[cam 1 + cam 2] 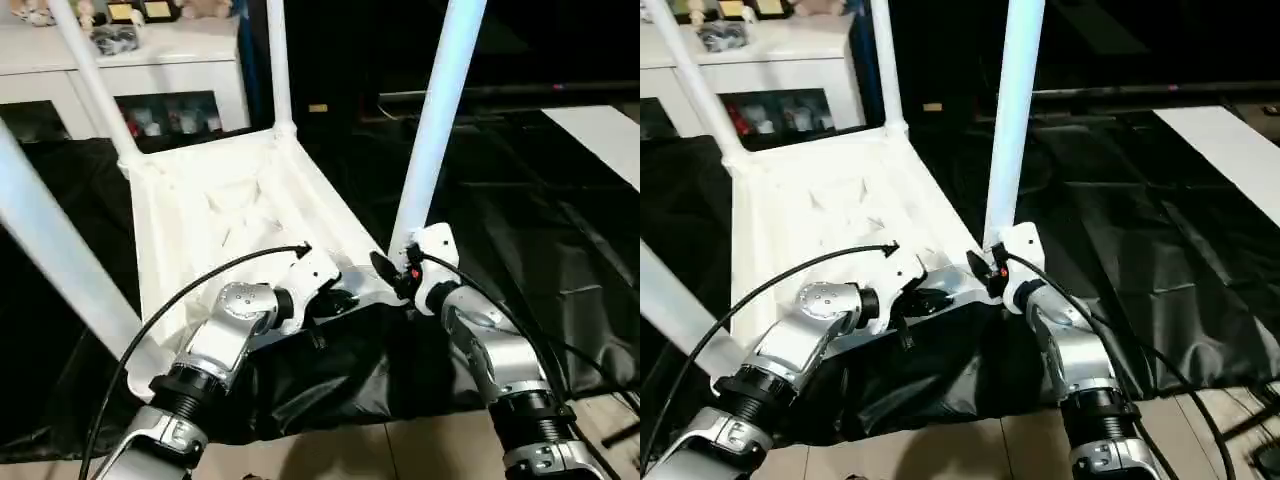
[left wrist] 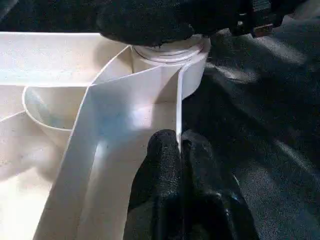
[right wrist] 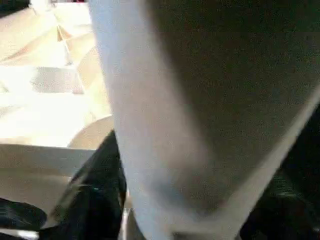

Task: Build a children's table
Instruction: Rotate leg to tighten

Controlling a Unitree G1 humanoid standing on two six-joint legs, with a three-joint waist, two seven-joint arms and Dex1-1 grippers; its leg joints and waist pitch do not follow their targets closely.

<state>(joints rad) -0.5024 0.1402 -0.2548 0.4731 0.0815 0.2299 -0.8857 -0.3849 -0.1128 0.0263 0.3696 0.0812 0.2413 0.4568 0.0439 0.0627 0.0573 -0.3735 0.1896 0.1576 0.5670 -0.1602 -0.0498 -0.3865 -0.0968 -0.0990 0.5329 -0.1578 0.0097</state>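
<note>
The children's table [image 1: 230, 210] lies upside down on a black cloth, its ribbed underside facing up. Its white legs stand up from the corner sockets. The near right leg [image 1: 440, 110] rises from the socket closest to my grippers. My left gripper [image 1: 335, 300] is shut on the thin raised rim [image 2: 178, 100] of the table top, just beside that corner socket. My right gripper [image 1: 395, 270] is closed around the base of the near right leg [image 3: 165, 125], with a black finger [image 3: 92, 195] on either side of it.
A white cabinet [image 1: 150, 60] with small items stands at the back left. The black cloth [image 1: 520, 230] covers the work surface to the right. A white board [image 1: 600, 140] lies at the far right. Light floor tiles [image 1: 350, 450] show below the cloth's near edge.
</note>
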